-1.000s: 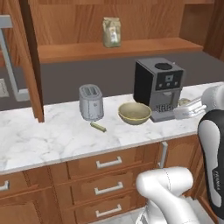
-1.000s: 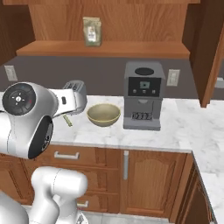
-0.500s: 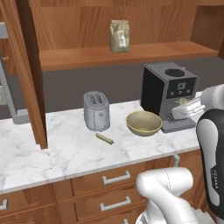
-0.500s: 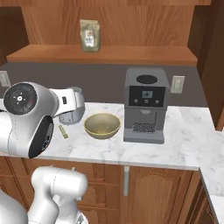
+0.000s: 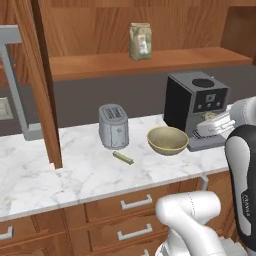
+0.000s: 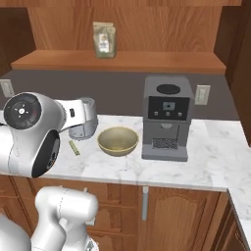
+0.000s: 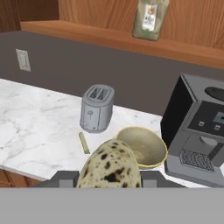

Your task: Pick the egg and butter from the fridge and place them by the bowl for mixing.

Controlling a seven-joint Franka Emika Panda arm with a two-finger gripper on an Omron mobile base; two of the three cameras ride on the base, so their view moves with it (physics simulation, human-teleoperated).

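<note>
Gripper (image 7: 110,186) clamps the speckled tan oval egg (image 7: 110,168). Risk: released too high, it rolls off the white marble counter (image 7: 35,118) or knocks the pale olive butter stick (image 7: 84,143) beside the olive ceramic bowl (image 7: 142,147).

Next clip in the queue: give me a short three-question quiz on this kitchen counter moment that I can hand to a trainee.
1. True or false: the butter already lies on the counter in front of the toaster, left of the bowl.
2. What does the end effector hold? A) a speckled egg B) a spoon C) nothing
3. Fill in: the bag stands on the wooden ____ above the counter.

Key: 1 true; 2 A; 3 shelf
</note>
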